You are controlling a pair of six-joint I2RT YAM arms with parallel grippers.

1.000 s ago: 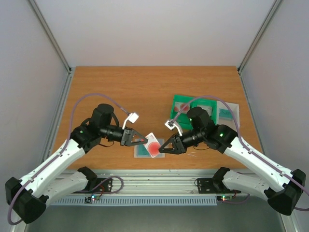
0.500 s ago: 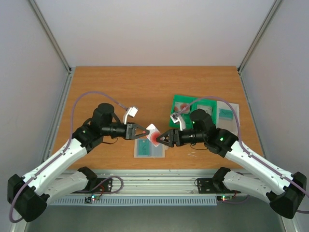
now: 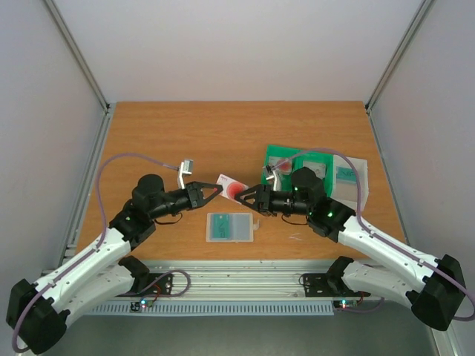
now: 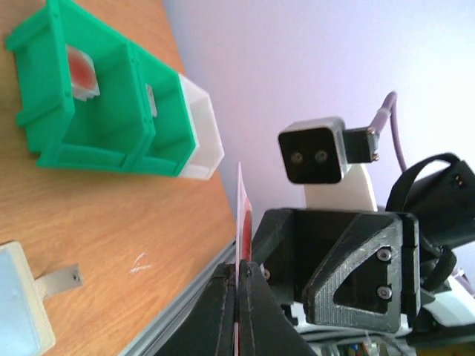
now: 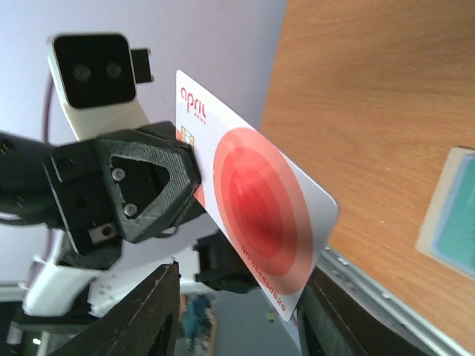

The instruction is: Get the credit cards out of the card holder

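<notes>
Nearest the arm bases, the card holder point(image 3: 231, 227) lies flat on the counter point(image 3: 163, 133), between the two arms and touched by neither. A teal card point(image 3: 219, 226) shows through its left pocket, and the right pocket looks paler. Its small tab point(image 4: 63, 278) sticks out at one corner.

Just beyond and above the holder, the left arm point(image 3: 111, 237) and right arm point(image 3: 371, 237) reach toward each other, tip to tip. The left jaws are pinched fully together on one short end of a white card with red rings point(image 5: 260, 215), which is off the counter in the air. The left wrist view shows this card edge-on, standing straight up from between the closed tips. The right jaws stand partly apart, one finger point(image 5: 159, 311) on each side of the card's free end. Whether either finger touches the card cannot be told.

Farther back on the right sits a green compartment tray point(image 3: 269, 152), with a red-marked card point(image 4: 80, 70) in one compartment. A clear plastic box point(image 3: 360, 167) stands just beside the tray on its right, with something teal point(image 3: 346, 175) inside.
</notes>
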